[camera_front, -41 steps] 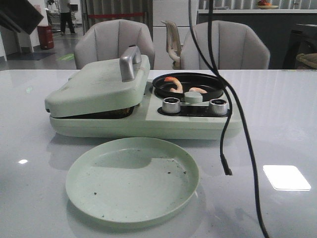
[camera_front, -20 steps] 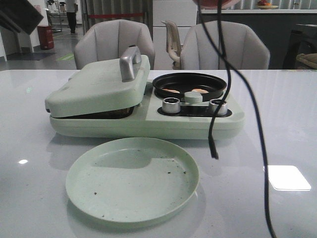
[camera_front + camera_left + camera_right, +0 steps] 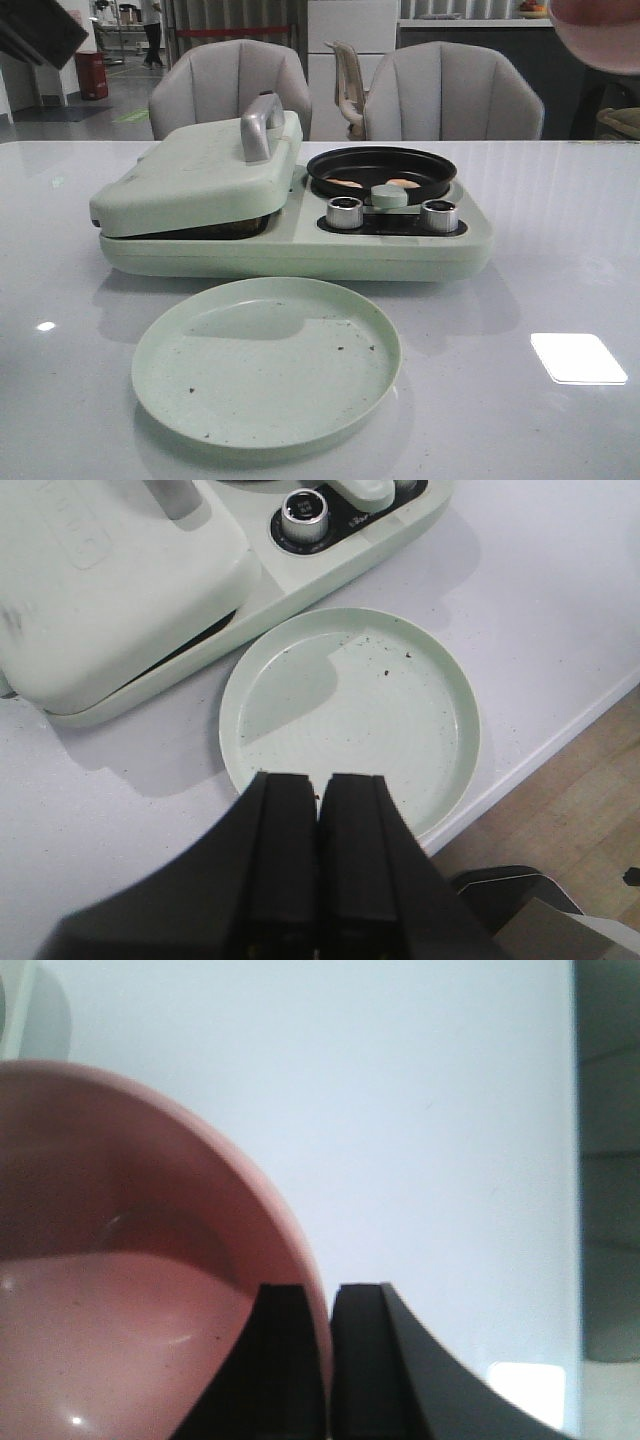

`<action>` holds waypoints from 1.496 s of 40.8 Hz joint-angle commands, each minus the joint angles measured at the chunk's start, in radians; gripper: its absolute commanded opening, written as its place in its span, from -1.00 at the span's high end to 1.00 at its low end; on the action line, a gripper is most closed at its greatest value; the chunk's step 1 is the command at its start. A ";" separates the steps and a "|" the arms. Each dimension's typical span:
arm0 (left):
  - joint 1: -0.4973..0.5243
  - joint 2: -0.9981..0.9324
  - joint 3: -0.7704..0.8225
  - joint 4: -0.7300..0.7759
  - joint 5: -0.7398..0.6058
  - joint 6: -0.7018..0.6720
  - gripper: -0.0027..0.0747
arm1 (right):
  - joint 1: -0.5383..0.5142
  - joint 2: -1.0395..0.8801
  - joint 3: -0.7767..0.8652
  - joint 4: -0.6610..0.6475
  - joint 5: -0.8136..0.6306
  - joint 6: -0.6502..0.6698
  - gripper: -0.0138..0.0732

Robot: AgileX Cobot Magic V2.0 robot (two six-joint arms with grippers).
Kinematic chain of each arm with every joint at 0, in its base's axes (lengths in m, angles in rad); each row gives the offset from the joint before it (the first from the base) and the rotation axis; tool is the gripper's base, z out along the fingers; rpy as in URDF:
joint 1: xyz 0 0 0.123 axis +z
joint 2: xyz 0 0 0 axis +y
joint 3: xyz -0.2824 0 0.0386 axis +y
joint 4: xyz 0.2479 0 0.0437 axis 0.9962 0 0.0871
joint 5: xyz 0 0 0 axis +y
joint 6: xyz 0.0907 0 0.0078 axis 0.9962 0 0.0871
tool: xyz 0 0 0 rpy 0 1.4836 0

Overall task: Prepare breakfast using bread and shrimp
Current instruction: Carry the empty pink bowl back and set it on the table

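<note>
Two pale orange-pink shrimp [image 3: 347, 184] [image 3: 403, 183] lie in the black round pan [image 3: 382, 166] of the pale green breakfast maker [image 3: 300, 235]. Its sandwich lid [image 3: 190, 180] is down and the bread is hidden. My right gripper [image 3: 328, 1295] is shut on the rim of an empty pink bowl [image 3: 120, 1290], held high at the upper right [image 3: 598, 30]. My left gripper [image 3: 318, 785] is shut and empty, above the near edge of an empty green plate [image 3: 350, 720].
The green plate [image 3: 267, 358] with dark crumbs lies in front of the maker. Two metal knobs [image 3: 345, 212] [image 3: 440, 214] stand on the maker's front. The table's front edge [image 3: 560, 740] is close to the plate. Grey chairs [image 3: 455, 92] stand behind the table.
The right arm with its hanging black cable has moved out of the middle of the view, down and to the right, carrying the pink bowl. The shrimp now lie flat in the pan.
</note>
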 commanded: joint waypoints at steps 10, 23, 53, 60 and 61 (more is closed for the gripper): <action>-0.007 -0.017 -0.026 -0.005 -0.066 -0.007 0.67 | -0.202 -0.055 0.419 0.335 -0.343 -0.119 0.58; -0.007 -0.017 -0.026 -0.005 -0.066 -0.007 0.67 | -0.203 -0.012 0.620 0.333 -0.559 -0.119 0.58; -0.007 -0.017 -0.026 -0.005 -0.066 -0.007 0.67 | -0.202 -0.006 0.578 0.333 -0.504 -0.119 -0.14; -0.007 -0.017 -0.026 -0.005 -0.066 -0.007 0.67 | -0.180 -0.140 0.560 0.338 -0.479 -0.119 -0.14; -0.007 -0.017 -0.026 -0.005 -0.066 -0.007 0.67 | -0.173 -0.159 0.560 0.338 -0.476 -0.119 -0.14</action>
